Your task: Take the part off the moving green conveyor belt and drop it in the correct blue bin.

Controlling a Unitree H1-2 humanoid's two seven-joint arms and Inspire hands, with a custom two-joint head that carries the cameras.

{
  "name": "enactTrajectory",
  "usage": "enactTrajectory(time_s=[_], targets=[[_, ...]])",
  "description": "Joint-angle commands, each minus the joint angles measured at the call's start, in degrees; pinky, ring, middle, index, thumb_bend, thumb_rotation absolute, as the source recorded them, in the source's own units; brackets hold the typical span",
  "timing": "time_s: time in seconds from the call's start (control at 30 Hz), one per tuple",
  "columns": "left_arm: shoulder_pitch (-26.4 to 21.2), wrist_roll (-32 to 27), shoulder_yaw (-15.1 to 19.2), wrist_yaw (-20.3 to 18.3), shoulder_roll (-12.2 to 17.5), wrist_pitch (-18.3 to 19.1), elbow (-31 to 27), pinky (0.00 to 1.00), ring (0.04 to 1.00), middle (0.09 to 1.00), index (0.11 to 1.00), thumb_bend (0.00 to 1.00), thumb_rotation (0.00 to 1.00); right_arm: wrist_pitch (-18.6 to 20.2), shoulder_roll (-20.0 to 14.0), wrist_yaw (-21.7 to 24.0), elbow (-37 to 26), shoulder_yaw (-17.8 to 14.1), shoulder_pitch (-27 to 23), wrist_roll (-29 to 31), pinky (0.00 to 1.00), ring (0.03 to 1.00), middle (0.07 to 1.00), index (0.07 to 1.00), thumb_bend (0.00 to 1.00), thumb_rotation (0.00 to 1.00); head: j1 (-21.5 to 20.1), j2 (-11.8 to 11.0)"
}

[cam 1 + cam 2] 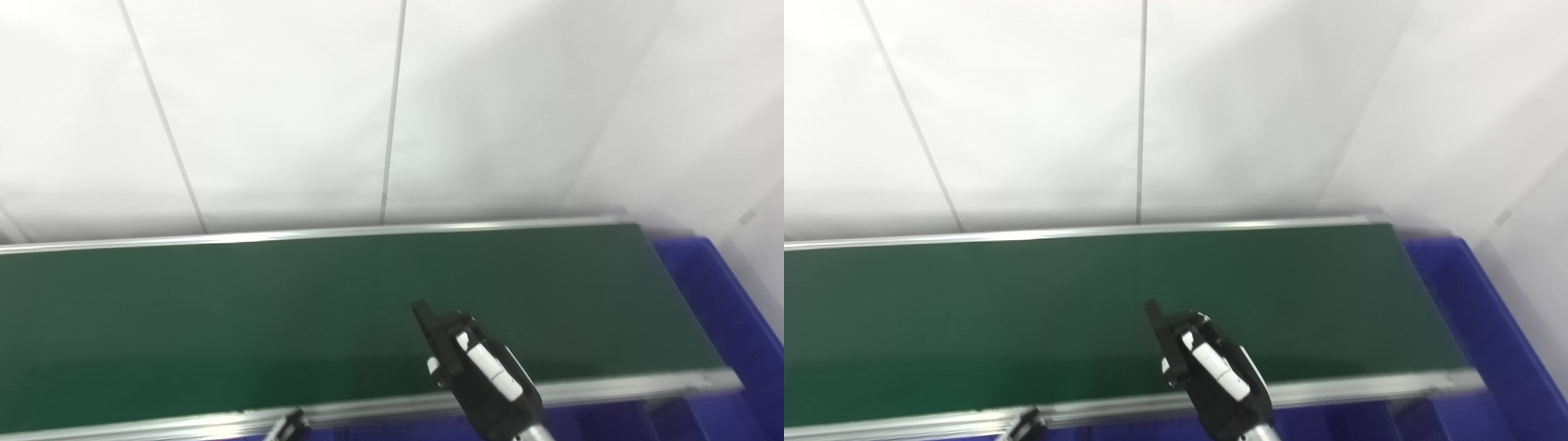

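Note:
The green conveyor belt (245,318) runs across the view between metal rails, and no part shows on it. My right hand (474,367), black with white finger segments, hovers over the belt's near rail, right of centre. Its thumb stands apart from the partly curled fingers, and a black, bar-shaped part is in it. Only a tip of my left hand (288,427) shows at the bottom edge, below the near rail. A blue bin (716,294) sits past the belt's right end. More blue bin (588,419) shows under the near rail.
White wall panels (392,110) rise right behind the belt's far rail (306,234). A white side wall (753,245) closes in on the right, next to the blue bin.

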Motion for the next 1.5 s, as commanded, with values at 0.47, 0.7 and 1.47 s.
enactTrajectory(time_s=[0.47, 0.7, 1.47], targets=[[-0.2, -6.52, 4.86, -3.35, 4.07, 7.46, -8.63, 0.86, 0.893, 0.879, 0.903, 1.0, 0.98, -0.46, -6.5, -3.91, -7.39, -0.22, 1.31, 4.39, 0.14, 0.195, 0.32, 0.483, 0.51, 0.13, -4.43, 8.25], [0.39, -6.8, 5.64, -4.17, 4.48, 10.88, -12.05, 0.86, 0.9, 0.877, 0.903, 1.0, 0.98, -0.5, -9.03, -6.03, -9.6, -1.11, 1.83, 6.44, 0.14, 0.201, 0.32, 0.483, 0.51, 0.13, -5.0, 10.57], [0.56, -6.65, 5.99, -4.35, 3.99, 13.83, -15.23, 0.85, 0.894, 0.866, 0.895, 1.0, 0.97, -5.93, -25.14, 5.71, -9.25, 0.59, 6.58, -14.53, 0.16, 0.225, 0.321, 0.485, 0.51, 0.14, -2.75, 13.31]])
